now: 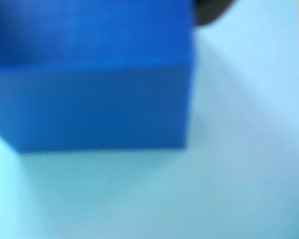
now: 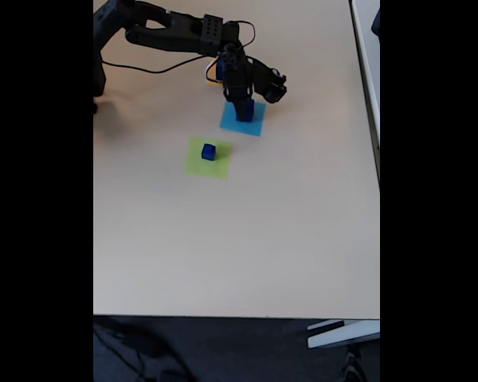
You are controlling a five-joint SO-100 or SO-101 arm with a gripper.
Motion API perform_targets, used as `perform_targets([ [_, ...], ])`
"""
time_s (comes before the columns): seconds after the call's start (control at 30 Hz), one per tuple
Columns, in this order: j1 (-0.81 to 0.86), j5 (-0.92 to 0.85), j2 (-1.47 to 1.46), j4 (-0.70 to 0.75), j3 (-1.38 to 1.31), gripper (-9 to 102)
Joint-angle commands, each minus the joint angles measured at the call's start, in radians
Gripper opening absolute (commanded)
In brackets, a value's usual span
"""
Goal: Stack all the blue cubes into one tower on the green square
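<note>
Item: blue cube (image 1: 89,74), solid dark blue. It sits on the light-blue flat square (image 1: 239,164); close and blurred in the wrist view, top face and one side face showing.

Landmark: green square (image 2: 208,157), lime, flat on the beige table (image 2: 247,239). A small blue cube (image 2: 209,151) sits on it, near its middle. In the fixed view the light-blue square lies just beyond the green square, up and to the right.

Gripper (image 2: 244,111): black arm reaching down over the light-blue square, fingers at the cube there. They are opening.

Step in hand, as judged: releasing that cube on the light-blue square.

Handling advice: seat the fingers squarely on opposite flat faces, low enough not to pinch an edge; lift straight up. A small cube already sitting on the green square makes a poor base for a larger one.
</note>
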Motion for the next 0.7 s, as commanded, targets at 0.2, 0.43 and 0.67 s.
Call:
perform_targets([
  [0.2, -0.026, -0.012, 0.031, -0.021, -0.055, 29],
  [0.43, -0.032, -0.029, 0.043, -0.075, -0.051, 34],
  [0.67, -0.029, -0.066, 0.057, -0.155, -0.02, 36],
])
